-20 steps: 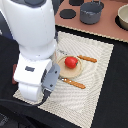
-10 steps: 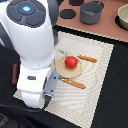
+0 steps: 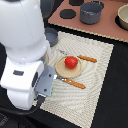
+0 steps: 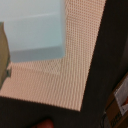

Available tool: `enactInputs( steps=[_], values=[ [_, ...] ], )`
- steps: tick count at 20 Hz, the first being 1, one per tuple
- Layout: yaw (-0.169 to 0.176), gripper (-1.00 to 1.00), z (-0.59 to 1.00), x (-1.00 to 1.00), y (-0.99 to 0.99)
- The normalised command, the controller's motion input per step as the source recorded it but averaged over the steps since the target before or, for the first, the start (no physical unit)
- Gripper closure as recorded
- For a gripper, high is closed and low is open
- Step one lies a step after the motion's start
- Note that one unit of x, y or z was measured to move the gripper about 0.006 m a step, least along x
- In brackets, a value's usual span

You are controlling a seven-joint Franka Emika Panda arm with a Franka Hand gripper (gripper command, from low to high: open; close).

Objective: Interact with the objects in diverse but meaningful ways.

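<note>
A red tomato [image 3: 71,62] sits on a small round wooden plate [image 3: 61,71] in the middle of a beige woven mat [image 3: 95,95]. Two orange-handled utensils lie by the plate, one [image 3: 88,58] beyond it and one [image 3: 75,83] in front. A grey pot [image 3: 91,12] stands on the brown toy stove [image 3: 107,30]. My white arm [image 3: 25,55] fills the exterior view's left, its hand [image 3: 46,82] low over the mat's near-left corner, fingers hidden. The wrist view shows a large pale-blue surface [image 4: 32,27] close up over the mat [image 4: 75,65]; what it is I cannot tell.
A grey-blue round vessel [image 3: 52,35] is partly hidden behind the arm at the mat's far-left corner. Another pot [image 3: 123,17] stands at the stove's right edge. Black burner discs [image 3: 67,13] mark the stove. Dark tabletop [image 3: 115,100] surrounds the mat.
The arm has shifted slightly toward the exterior view's lower left. The tomato, plate and utensils lie where they were.
</note>
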Motion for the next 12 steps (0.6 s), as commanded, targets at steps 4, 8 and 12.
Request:
enactInputs(
  steps=[4, 8, 12],
  values=[
    [0.137, -1.0, 0.36, -0.11, 0.65],
    [0.116, -1.0, 0.15, -0.08, 0.75],
    [0.052, -1.0, -0.05, -0.16, 0.71]
  ],
)
